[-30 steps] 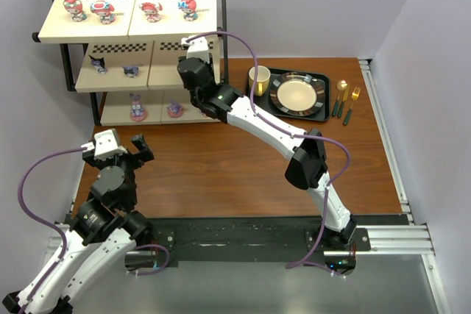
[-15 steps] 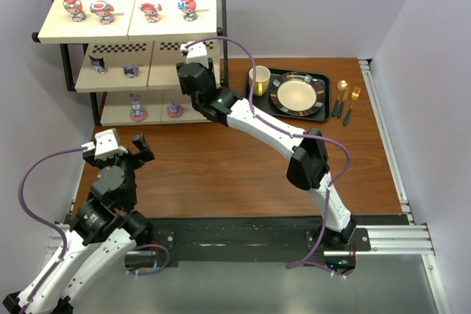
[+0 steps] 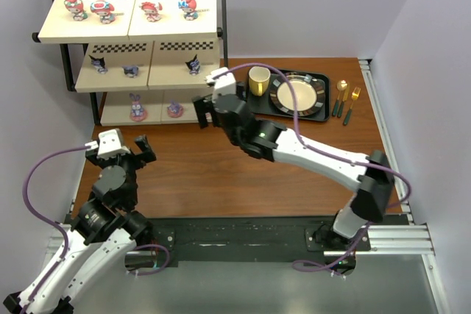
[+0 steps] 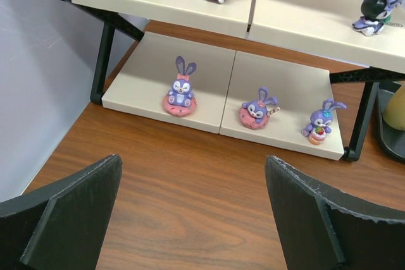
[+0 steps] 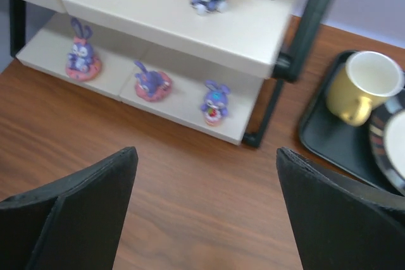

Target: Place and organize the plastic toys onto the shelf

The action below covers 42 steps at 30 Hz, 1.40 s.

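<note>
Your desk (image 3: 221,182) carries the shelf (image 3: 129,29). Wrist views alone reveal its third bunny (image 4: 318,126). Left claw (image 4: 193,169) and right claw (image 5: 205,156) are spread.

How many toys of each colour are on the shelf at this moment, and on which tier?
Pink/red figurines, top tier: 4
Dark navy-black figurines, middle tier: 3
Purple bunnies, bottom tier: 3
Total: 10
</note>
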Motion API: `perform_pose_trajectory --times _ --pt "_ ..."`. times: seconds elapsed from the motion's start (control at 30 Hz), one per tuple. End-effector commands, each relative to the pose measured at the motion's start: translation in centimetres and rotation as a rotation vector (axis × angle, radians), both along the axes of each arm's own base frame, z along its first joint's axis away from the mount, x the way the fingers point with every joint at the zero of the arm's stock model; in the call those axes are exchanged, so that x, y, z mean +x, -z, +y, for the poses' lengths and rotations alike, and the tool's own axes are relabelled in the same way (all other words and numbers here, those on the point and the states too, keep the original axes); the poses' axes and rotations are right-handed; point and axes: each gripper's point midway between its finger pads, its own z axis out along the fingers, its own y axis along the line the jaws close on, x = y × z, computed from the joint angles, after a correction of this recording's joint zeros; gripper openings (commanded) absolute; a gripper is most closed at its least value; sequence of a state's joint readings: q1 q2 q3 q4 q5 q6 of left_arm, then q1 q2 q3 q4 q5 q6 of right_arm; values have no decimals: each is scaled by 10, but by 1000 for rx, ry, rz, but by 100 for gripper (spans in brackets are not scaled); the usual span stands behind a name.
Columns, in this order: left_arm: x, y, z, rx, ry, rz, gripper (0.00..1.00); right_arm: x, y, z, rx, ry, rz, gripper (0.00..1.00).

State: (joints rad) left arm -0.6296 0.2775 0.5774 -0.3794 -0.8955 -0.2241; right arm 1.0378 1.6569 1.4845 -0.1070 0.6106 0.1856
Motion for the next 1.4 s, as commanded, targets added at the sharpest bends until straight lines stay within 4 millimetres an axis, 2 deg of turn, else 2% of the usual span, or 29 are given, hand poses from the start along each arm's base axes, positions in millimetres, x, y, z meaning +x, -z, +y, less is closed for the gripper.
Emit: perform_pose_trajectory --times 0.0,0.03,0.07,0.1,0.13,0.17,0.2,0.23,0.27,0.3,0.33,0.37,0.4,0.47,0.5,0.57,0.63,0.7,0.73,0.8,0.87,0.93,0.97,1.13,1.37 --pt "0 -13 -5 -29 29 -30 100 -4 -30 -43 38 24 -90 99" --pt "-1 -15 -4 -32 31 -28 100 -3 -20 -55 12 40 -80 99" --pt "-4 -17 -2 -29 33 -19 100 -3 -27 -71 18 69 -90 98" --pt "-6 -19 -2 -35 34 -16 100 5 -23 -91 8 111 -81 99" --pt "-8 -21 0 -40 34 -16 100 8 -8 -108 -7 137 -57 99" --pt "-13 -24 3 -71 27 -16 100 16 -15 -137 53 178 -49 99" --pt "-15 -26 3 -77 36 -16 100 20 -12 -155 75 208 -39 99" --pt "-18 -29 2 -85 53 -23 100 21 5 -173 70 234 -10 99" --pt "-22 -34 2 -87 76 -22 100 29 4 -202 89 300 -10 99" --pt "-25 -36 1 -108 84 -25 100 24 -5 -220 110 331 -31 99" --pt "-30 -45 4 -129 86 -44 100 21 1 -235 100 361 -26 99" --pt "-33 -45 5 -139 92 -35 100 20 3 -257 86 411 -21 99" --pt "-35 -47 7 -141 91 -37 100 12 -7 -272 105 439 -45 99" --pt "-44 -52 15 -178 66 -46 100 1 1 -295 88 492 -23 99" --pt "-49 -56 19 -191 64 -57 100 -10 -8 -303 103 503 -46 99" --pt "-60 -66 24 -197 86 -73 100 -25 0 -321 75 557 -35 99" --pt "-73 -79 34 -224 88 -117 100 -44 -2 -338 87 597 -61 99" --pt "-83 -87 42 -246 83 -158 100 -56 3 -346 86 603 -63 99" --pt "-86 -90 45 -248 82 -170 100 -67 -6 -351 120 600 -101 99" --pt "-91 -92 49 -239 83 -178 100 -76 -4 -357 123 599 -119 99" --pt "-92 -91 51 -235 77 -177 100 -88 -15 -364 158 601 -177 98" --pt "-92 -90 52 -237 74 -177 100 -93 -14 -369 167 604 -203 99" --pt "-93 -90 51 -244 74 -181 100 -100 -22 -373 192 607 -243 99" --pt "-91 -91 51 -252 76 -218 100 -106 -23 -378 211 607 -290 99" --pt "-82 -86 45 -234 71 -187 100 -98 -17 -371 179 593 -248 98"
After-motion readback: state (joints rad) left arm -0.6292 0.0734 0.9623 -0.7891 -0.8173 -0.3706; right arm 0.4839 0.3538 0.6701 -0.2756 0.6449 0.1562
